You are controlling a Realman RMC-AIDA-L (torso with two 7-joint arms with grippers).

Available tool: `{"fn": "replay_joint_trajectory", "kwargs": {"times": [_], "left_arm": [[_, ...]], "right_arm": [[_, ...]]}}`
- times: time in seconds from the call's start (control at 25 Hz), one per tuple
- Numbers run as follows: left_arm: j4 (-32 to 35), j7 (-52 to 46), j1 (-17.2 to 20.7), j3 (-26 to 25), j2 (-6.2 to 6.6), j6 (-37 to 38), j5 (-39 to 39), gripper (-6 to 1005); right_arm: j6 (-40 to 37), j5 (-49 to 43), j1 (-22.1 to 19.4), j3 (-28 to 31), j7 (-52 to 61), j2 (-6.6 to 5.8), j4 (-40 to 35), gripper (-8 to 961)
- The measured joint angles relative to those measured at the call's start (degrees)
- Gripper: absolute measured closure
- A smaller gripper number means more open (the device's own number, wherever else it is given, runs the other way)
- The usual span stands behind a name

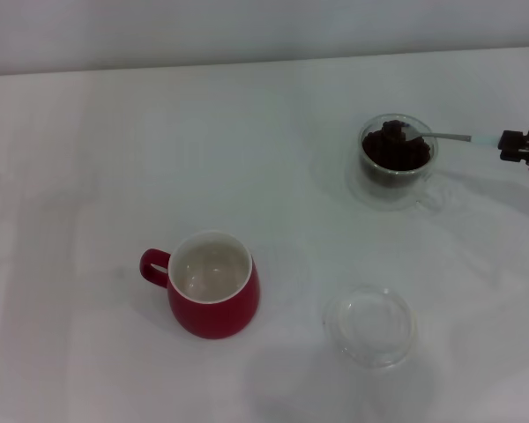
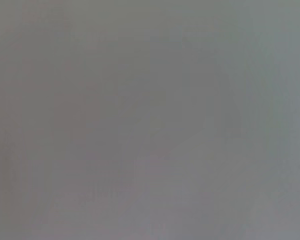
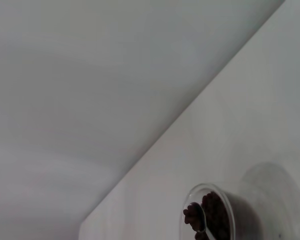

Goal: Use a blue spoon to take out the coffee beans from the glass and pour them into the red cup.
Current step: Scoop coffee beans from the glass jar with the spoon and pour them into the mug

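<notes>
The glass (image 1: 397, 163) stands at the back right, filled with dark coffee beans (image 1: 393, 148). The blue spoon (image 1: 445, 137) lies level over its rim, its silver bowl on the beans and its pale blue handle end held in my right gripper (image 1: 517, 146) at the right edge. The right wrist view shows the glass (image 3: 210, 215), the beans (image 3: 217, 217) and the spoon bowl (image 3: 199, 220). The red cup (image 1: 213, 284) stands at front centre-left, upright, handle to the left, its white inside empty. My left gripper is out of view; its wrist view shows only plain grey.
A shallow clear glass dish (image 1: 371, 324) sits at the front right, right of the red cup and in front of the glass. The white table (image 1: 97, 159) ends at a pale wall along the back.
</notes>
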Motion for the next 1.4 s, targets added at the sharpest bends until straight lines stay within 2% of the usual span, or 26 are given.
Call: {"fn": "replay_joint_trajectory", "kwargs": {"times": [0.16,0.32,0.56,0.88,1.4], "left_arm": [[0.0,0.0,0.0,0.0,0.0,0.0,0.0,211],[0.0,0.0,-0.1,0.0,0.0,0.0,-0.1,211],[0.0,0.0,-0.5,0.0,-0.04,-0.3,-0.4,211],[0.0,0.0,-0.8,0.0,-0.09,-0.4,-0.4,211],[0.0,0.0,-0.9,0.0,-0.13,-0.4,-0.4,212]], "right_arm": [[-2.3,1.0,-0.3,0.0,-0.3,-0.14,0.0,808],[-3.8,0.9,0.0,-0.1,-0.7,0.38,0.0,808],[-5.9,-0.3,1.4,-0.2,-1.9,2.1,0.3,808],[-7.5,-6.3,5.9,-0.2,-2.9,4.86,0.6,808],[-10.7,-9.3,9.9,-0.2,-4.6,7.91,0.6,807]]}}
